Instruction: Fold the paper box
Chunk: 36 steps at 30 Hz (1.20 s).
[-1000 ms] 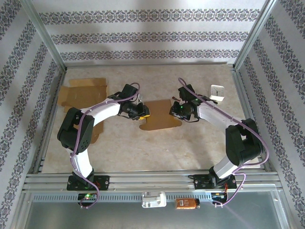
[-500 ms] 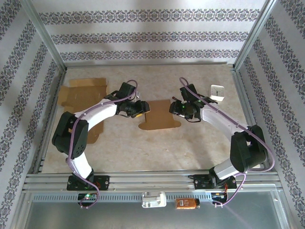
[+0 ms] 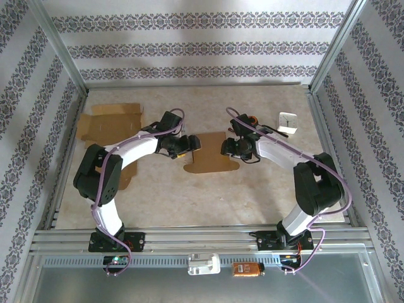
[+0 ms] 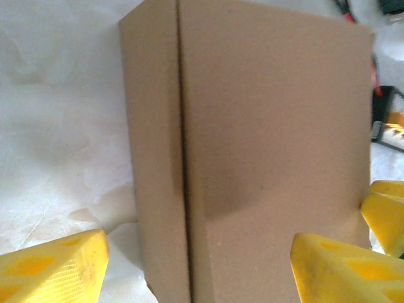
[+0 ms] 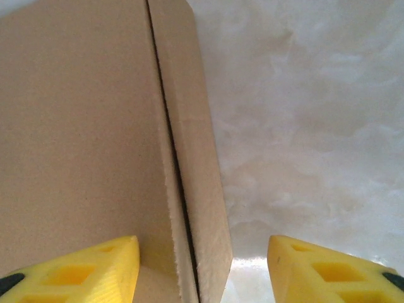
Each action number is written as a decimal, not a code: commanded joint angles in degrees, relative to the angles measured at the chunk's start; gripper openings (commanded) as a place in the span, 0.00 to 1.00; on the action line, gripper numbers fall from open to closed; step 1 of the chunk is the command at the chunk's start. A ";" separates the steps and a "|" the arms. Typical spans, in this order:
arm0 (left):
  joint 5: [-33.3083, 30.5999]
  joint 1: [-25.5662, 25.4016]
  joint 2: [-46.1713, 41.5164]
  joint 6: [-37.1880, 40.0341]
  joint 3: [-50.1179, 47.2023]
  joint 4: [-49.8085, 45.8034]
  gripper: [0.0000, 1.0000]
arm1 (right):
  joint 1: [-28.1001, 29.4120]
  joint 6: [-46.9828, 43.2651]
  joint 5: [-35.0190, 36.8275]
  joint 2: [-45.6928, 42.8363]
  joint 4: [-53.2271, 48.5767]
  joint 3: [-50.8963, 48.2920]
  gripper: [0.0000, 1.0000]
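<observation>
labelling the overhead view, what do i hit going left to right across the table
flat cardboard → left gripper → box → right gripper → white clock

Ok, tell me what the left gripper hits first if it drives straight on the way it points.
The cardboard box: its folded panel sits straight ahead of the left gripper, between the open yellow fingers. Contact looks near, though depth is unclear.

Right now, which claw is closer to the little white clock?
Right. The right claw is at the brown box's right edge, with the clock off to its right. The left claw is at the box's left edge, farther from the clock.
</observation>
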 commanded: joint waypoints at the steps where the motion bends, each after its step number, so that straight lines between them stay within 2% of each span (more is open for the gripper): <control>1: 0.87 -1.11 1.79 1.63 -0.70 0.98 0.72 | 0.92 -0.99 0.99 2.06 1.23 -1.73 0.51; 4: 0.51 -1.22 3.40 2.03 -1.47 1.49 0.59 | 1.43 -1.93 2.42 3.93 1.34 -2.47 0.45; 7: 0.43 -1.32 4.67 2.16 -2.09 1.58 0.47 | 1.68 -2.42 3.03 4.51 0.77 -2.83 0.44; 11: 0.01 -1.28 3.98 2.51 -1.92 1.03 0.42 | 1.86 -2.41 2.92 2.28 -0.76 -1.72 0.46; 12: -0.33 -1.27 3.55 2.73 -1.57 0.68 0.43 | 1.85 -2.29 2.86 1.36 -1.02 -1.36 0.47; 17: -1.16 -1.20 0.61 3.04 0.63 -0.60 0.57 | 1.76 -3.01 3.26 -3.29 -2.40 1.27 0.54; 22: -2.61 -1.03 -2.72 4.14 1.79 -2.17 0.64 | 1.38 -6.12 5.10 -7.28 -1.94 -0.24 0.47; 24: -2.68 -0.77 -4.01 5.17 1.85 -2.59 0.66 | 1.07 -7.71 2.52 -7.83 -1.75 -0.76 0.44; 27: -2.48 -0.26 -5.96 7.56 1.57 -2.51 0.70 | 1.35 -10.37 -4.64 -7.73 -1.78 -0.61 0.46; 30: -1.27 0.54 -7.64 9.46 0.37 -1.17 0.73 | 1.59 -13.82 -8.71 -7.82 -2.72 -1.31 0.53; 33: 0.97 1.41 -8.81 9.34 -1.40 1.06 0.75 | 0.15 -15.42 -7.35 -7.41 -4.14 -1.81 0.71; 36: 2.14 1.99 -9.30 8.38 -2.84 3.16 0.77 | -2.30 -15.31 -9.19 -6.00 -3.25 -1.46 0.72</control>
